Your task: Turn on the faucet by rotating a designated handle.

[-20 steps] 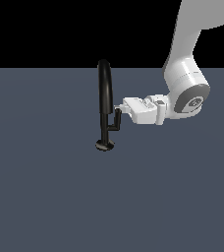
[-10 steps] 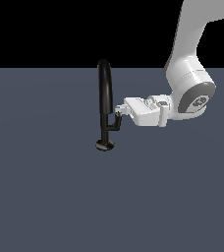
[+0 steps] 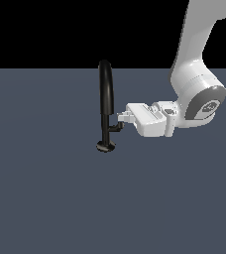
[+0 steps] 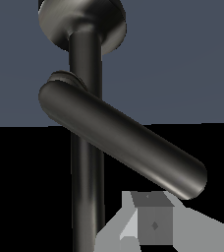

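A slim, glossy black faucet stands upright on a flat dark grey-blue surface. Its thin vertical stem rises from a small round base disc, and a tall arched spout curves over at the top. Low on the stem, a short black L-shaped handle branches off toward the exterior view's right; close up it appears as a smooth round bar slanting across the stem.

Soft, even light is falling everywhere, with no dark shadows lying on the flat grey-blue floor. The shiny black faucet is showing pale streaks of shine. Both pictures are looking sharp, though slightly blocky up close.
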Motion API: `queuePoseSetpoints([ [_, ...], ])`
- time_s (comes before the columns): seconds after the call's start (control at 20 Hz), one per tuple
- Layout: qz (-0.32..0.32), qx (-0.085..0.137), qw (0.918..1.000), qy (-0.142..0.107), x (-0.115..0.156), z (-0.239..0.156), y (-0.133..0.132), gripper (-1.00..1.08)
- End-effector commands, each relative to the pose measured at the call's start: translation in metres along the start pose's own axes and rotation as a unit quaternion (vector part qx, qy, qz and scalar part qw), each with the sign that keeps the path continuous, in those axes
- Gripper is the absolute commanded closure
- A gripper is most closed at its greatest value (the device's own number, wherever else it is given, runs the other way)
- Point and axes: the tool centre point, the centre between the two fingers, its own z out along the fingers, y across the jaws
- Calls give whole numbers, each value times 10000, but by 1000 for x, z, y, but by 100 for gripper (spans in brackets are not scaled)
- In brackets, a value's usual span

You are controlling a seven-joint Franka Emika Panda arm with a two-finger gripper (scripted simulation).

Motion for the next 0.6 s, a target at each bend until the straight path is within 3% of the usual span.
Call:
queuePoseSetpoints([
  [0.0, 0, 2, 10000, 1, 0, 0, 0, 108],
  [0.55, 112, -3, 9999, -23, 64, 0, 30, 108],
])
